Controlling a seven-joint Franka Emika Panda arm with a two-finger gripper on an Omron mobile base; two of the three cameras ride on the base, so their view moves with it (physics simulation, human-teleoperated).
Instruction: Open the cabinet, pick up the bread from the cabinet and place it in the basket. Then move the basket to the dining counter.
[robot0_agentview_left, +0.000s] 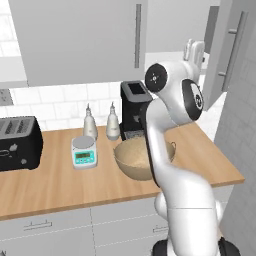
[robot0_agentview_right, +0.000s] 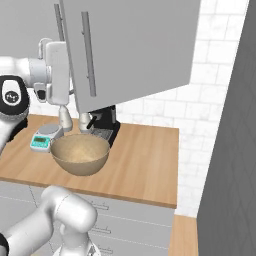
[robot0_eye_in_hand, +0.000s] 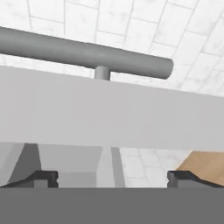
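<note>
The cabinet (robot0_agentview_left: 80, 40) is hanging over the worktop (robot0_agentview_left: 50, 180), its right door (robot0_agentview_right: 132, 50) standing swung out, its left one lying flat. The basket (robot0_agentview_right: 80, 154) is sitting on the worktop before the coffee machine (robot0_agentview_left: 134, 107), beside the scale (robot0_agentview_left: 83, 151). The gripper (robot0_eye_in_hand: 112, 177) is gaping wide at the open door's edge, its handle (robot0_eye_in_hand: 83, 52) running just beyond.

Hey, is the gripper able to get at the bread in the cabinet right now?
Probably not yet. The open gripper sits at the edge of the swung-open right cabinet door; no bread is visible.
</note>
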